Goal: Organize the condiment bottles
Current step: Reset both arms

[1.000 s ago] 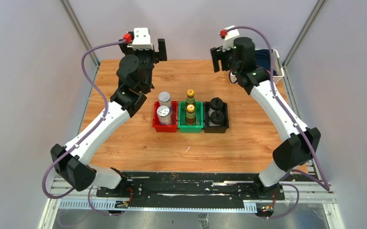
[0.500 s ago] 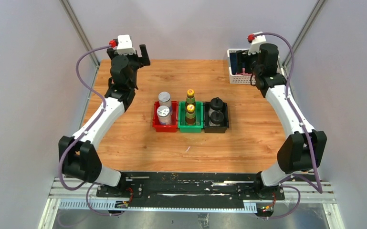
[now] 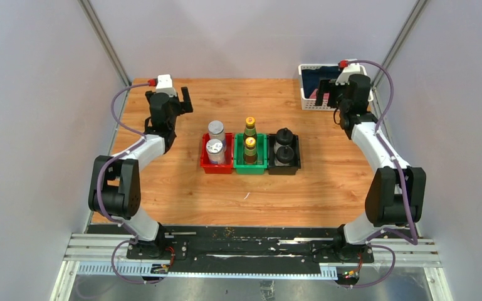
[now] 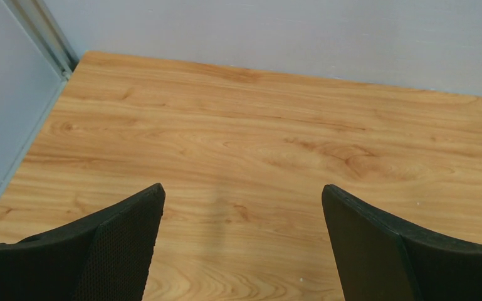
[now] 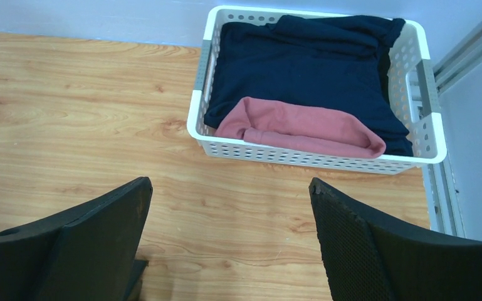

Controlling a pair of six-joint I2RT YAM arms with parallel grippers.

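- Left hand [image 4: 241,194]: released, jaws spread wide with nothing between them. It is poised over bare table [image 3: 182,188] near the far left corner, well apart from the bins.
- Right hand [image 5: 229,182]: released, jaws spread wide and holding nothing. It is poised over the table near the far right corner, just in front of the white basket [image 5: 316,157].
- Silver-lidded jars [image 3: 215,128]: two, upright in the red bin [image 3: 208,168], one behind the other.
- Brown bottles [image 3: 250,147]: two with yellow caps, upright in the green bin [image 3: 251,169], one behind the other.
- Black-capped bottles [image 3: 282,136]: two with domed caps, upright in the black bin [image 3: 283,169], one behind the other.
- Bins: the three stand side by side and touching at mid-table, red on the left, green in the middle, black on the right. They lie between the two arms.
- White basket: perforated walls, set in the far right corner of the table. It holds a dark blue cloth [image 5: 301,63] with a folded pink cloth [image 5: 301,128] lying against the near wall.
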